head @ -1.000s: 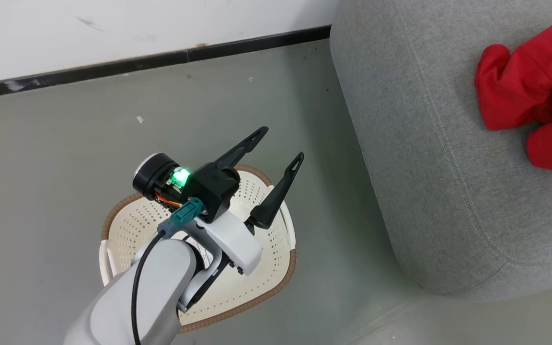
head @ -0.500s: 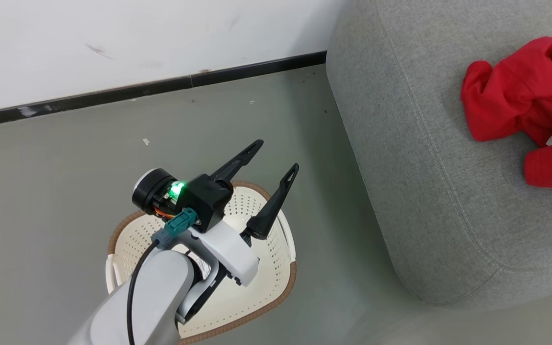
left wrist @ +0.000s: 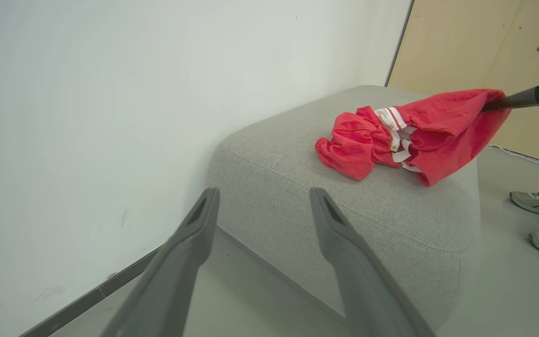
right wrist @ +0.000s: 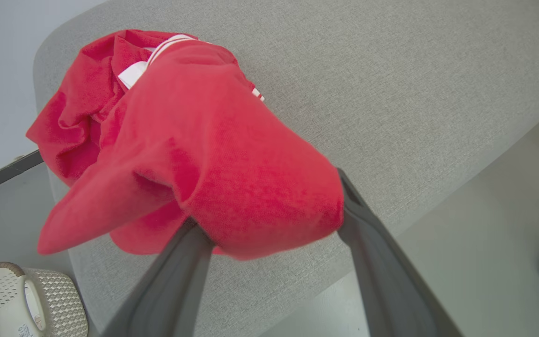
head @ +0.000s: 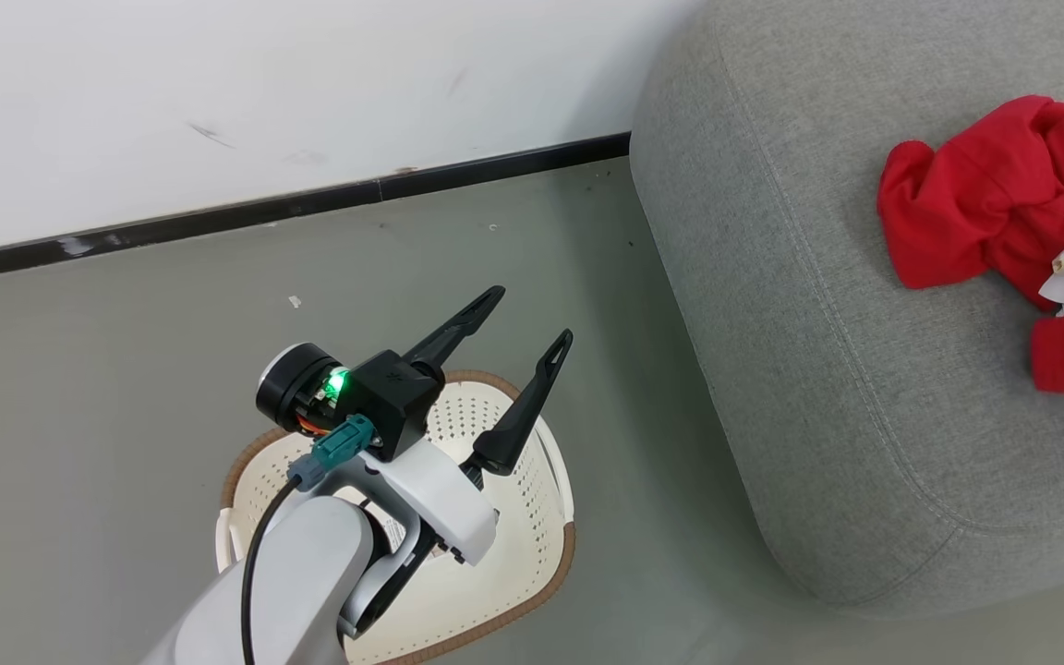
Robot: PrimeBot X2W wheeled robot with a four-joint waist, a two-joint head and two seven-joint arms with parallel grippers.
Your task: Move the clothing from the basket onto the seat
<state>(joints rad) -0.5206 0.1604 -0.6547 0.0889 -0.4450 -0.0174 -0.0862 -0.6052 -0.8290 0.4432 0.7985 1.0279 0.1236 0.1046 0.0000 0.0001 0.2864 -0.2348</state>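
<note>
Floor [head: 126,369]: open grey stretch at left, bounded far by white wall [head: 218,92] and black skirting [head: 310,200], right by rounded edge of sofa [head: 818,369].
Basket [head: 541,526]: on floor, near left, beside sofa corner but apart from it; visible inside bare.
Left gripper [head: 534,312]: over basket, fingers spread wide, nothing between.
Clothing [head: 975,203]: crumpled on sofa top, far right.
Right gripper [right wrist: 269,206]: fingers wide, red cloth draped over tips.
</note>
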